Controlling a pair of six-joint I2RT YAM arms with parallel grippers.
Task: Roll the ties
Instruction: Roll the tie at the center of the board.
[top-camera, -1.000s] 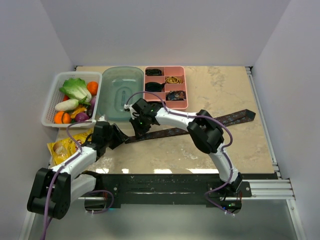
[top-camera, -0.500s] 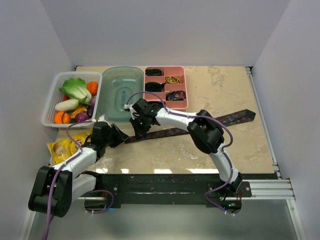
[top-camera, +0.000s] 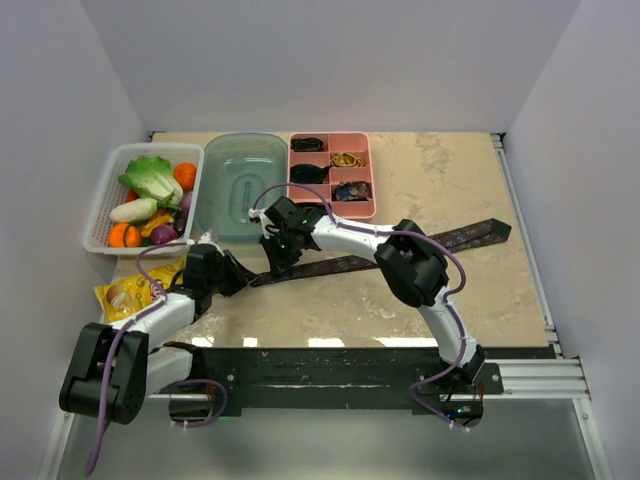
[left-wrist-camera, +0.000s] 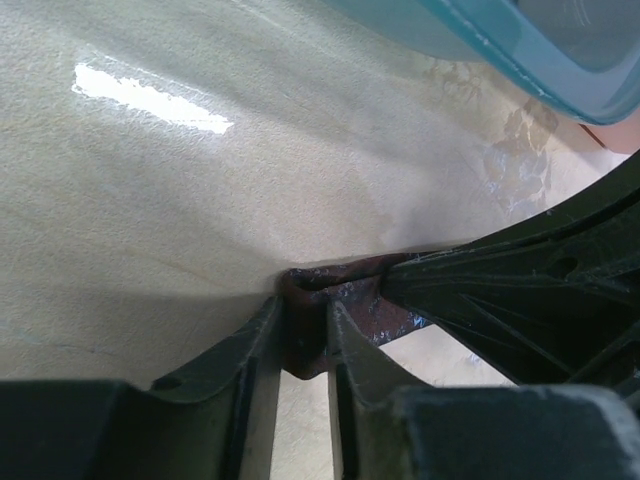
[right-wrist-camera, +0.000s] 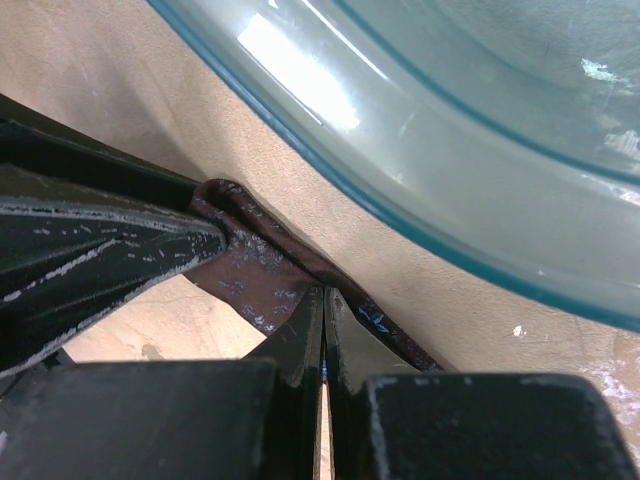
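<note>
Left pincer (left-wrist-camera: 300, 318) closes on the maroon tie (left-wrist-camera: 360, 300) at its folded end; I see right pincer (right-wrist-camera: 323, 300) clenched, tips on it, teal tub (top-camera: 245, 185) at 12 o'clock.

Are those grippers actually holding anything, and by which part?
The right gripper holds the brown tie at its narrow end: the left gripper is closing on the folded tip (whether it grips it yet is unclear), the right gripper just beside it.

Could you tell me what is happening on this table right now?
Both arms are working on the narrow end of the brown-maroon tie, which lies stretched diagonally across the table, not yet rolled. The right gripper, reaching over beside the teal tub, is shut and appears to pinch the fabric. The tie's folded tip sits between the fingers of the left gripper; whether they grip it yet is unclear.
</note>
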